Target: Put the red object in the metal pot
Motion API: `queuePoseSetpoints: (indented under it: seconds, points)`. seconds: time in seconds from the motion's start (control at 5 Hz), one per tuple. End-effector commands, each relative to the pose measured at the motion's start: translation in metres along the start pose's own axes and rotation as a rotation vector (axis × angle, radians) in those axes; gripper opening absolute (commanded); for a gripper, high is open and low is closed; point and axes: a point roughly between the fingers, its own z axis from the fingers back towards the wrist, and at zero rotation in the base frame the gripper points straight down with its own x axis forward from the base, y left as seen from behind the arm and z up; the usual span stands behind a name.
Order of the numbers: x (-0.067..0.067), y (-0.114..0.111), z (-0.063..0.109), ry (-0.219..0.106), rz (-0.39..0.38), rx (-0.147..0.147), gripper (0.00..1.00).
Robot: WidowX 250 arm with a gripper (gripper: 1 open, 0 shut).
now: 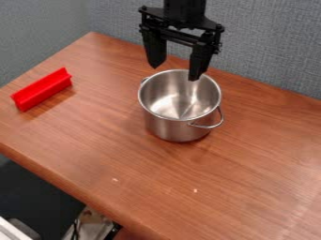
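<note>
Wooden table with unmarked metal pot under spread-apart end effector, red object well apart.

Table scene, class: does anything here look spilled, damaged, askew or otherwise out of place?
Nothing stands out. The metal pot stands upright and empty on the wooden table. The red object lies flat near the table's left edge, well apart from the pot. The open gripper hangs over the pot's far rim, holding nothing. No spills or damage show.
</note>
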Motion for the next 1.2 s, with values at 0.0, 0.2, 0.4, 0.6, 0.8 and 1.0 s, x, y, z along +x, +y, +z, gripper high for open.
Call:
queuePoseSetpoints:
  seconds: [0.0, 0.2, 0.4, 0.6, 0.8, 1.0]
  points:
    - [-0.006, 0.01, -0.005, 0.019, -0.016, -0.028, 1.0]
    - [-0.011, 0.031, -0.008, 0.031, -0.016, -0.058, 1.0]
    - [-0.023, 0.081, -0.01, -0.011, 0.05, -0.043, 1.0]
    - [-0.04, 0.131, -0.012, -0.063, 0.106, -0.021, 1.0]
    - [-0.044, 0.171, -0.002, -0.093, 0.026, -0.011, 1.0]
    - [-0.042, 0.205, 0.005, -0.109, -0.051, -0.007, 1.0]
